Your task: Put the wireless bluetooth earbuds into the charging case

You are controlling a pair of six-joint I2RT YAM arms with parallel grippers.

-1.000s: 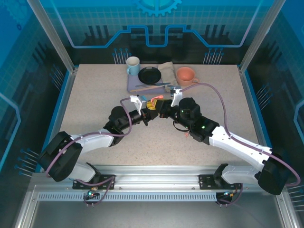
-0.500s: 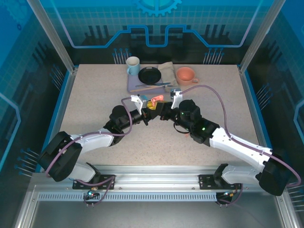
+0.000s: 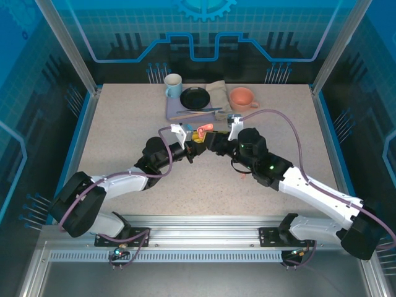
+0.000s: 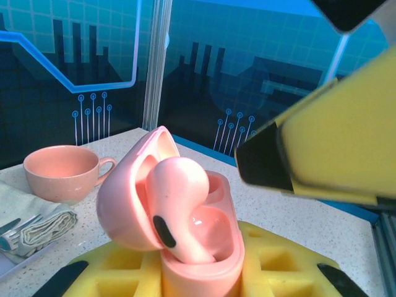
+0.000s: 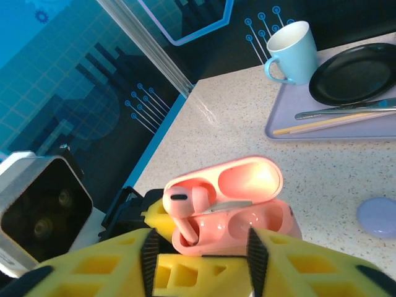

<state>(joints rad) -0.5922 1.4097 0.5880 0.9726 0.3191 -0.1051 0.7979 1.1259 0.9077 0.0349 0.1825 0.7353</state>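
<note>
My left gripper (image 3: 193, 142) is shut on the base of a salmon-pink charging case (image 4: 204, 247) and holds it up with the lid open. A salmon-pink earbud (image 4: 176, 198) stands stem-down in one well, its head sticking up above the rim; the other well (image 5: 260, 216) is empty. My right gripper (image 5: 203, 260) is open just in front of the case (image 5: 247, 216), and nothing is between its fingers. One of those yellow fingers (image 4: 334, 142) hangs above the case on the right. The lilac earbuds are out of view.
A closed lilac case (image 5: 377, 216) lies on the table to the right. At the back stand a lilac tray (image 3: 185, 112) with utensils, a blue mug (image 3: 173, 85), a black plate (image 3: 195, 97), a folded cloth (image 3: 218, 93) and a salmon cup (image 3: 241, 98).
My right arm has drawn back slightly to the right, away from the case. The left arm and the case have stayed put.
</note>
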